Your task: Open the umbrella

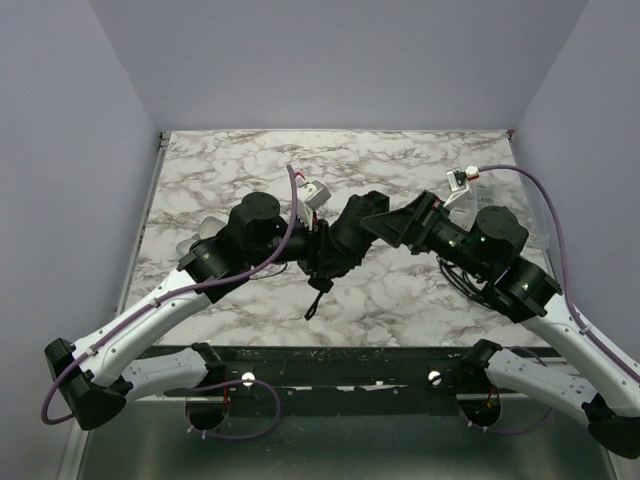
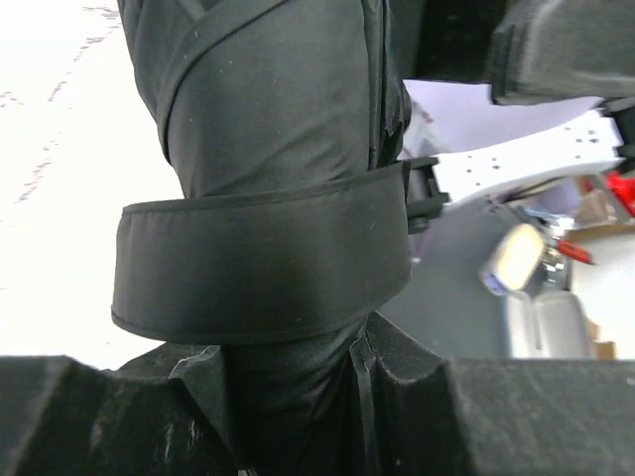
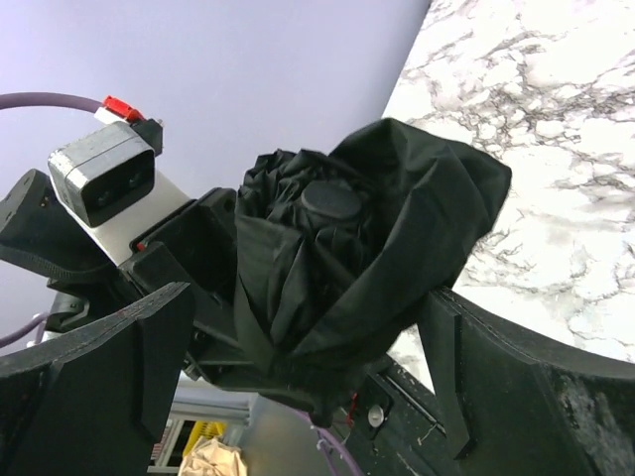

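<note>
The black folded umbrella (image 1: 350,235) is held level above the table, between the two arms. My left gripper (image 1: 318,250) is shut on it near the handle end, and a thin wrist strap (image 1: 318,295) dangles below. In the left wrist view the umbrella (image 2: 278,119) rises from between the jaws of the left gripper (image 2: 298,397), with its closure band (image 2: 258,258) still wrapped round the canopy. My right gripper (image 3: 308,327) is open, and the bunched canopy end of the umbrella (image 3: 347,258) lies between its wide-apart fingers (image 3: 526,377).
A white marble table (image 1: 420,300) lies under both arms, with plain walls on three sides. A pale rounded object (image 1: 205,228) shows partly behind the left arm. A dark rail (image 1: 340,362) runs along the near edge.
</note>
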You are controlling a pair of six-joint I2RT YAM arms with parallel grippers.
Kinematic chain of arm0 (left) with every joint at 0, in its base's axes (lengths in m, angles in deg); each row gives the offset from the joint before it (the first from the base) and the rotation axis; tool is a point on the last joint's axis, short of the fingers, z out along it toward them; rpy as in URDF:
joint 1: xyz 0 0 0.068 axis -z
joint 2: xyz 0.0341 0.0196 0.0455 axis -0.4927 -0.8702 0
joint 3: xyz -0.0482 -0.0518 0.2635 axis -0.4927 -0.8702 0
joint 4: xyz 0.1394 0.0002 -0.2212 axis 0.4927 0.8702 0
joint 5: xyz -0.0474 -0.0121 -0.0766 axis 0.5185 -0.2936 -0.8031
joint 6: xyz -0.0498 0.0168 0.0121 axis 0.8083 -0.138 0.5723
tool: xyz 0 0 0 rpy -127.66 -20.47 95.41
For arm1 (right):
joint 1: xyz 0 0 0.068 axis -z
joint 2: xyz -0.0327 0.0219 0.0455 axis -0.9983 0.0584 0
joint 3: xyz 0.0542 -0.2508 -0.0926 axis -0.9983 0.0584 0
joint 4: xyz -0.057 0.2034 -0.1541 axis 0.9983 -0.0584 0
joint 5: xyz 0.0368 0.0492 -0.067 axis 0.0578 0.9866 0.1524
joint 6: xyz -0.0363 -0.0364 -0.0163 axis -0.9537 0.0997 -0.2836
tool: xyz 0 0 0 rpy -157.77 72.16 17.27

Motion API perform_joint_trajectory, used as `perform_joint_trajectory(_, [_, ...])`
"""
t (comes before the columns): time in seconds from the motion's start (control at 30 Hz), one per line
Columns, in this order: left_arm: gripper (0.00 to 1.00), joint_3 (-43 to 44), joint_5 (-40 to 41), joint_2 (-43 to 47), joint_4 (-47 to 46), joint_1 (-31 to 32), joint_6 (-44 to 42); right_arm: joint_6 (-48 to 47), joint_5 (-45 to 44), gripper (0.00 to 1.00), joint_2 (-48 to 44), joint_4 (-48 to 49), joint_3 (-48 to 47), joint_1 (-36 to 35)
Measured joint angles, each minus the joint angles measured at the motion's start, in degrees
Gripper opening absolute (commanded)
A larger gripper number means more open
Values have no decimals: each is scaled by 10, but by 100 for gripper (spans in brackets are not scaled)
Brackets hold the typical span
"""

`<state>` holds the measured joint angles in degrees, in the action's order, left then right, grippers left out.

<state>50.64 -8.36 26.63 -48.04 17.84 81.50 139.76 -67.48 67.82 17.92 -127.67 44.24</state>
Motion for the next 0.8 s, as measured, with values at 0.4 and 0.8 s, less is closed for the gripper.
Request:
perform_joint_trajectory(0.4, [0, 0, -140, -3, -101, -10, 152, -7, 26, 56, 42, 32, -39, 0])
perform_joint_trajectory(0.8, [64, -27, -270, -44, -277, -43, 300, -14, 34, 1, 11, 78, -16, 5])
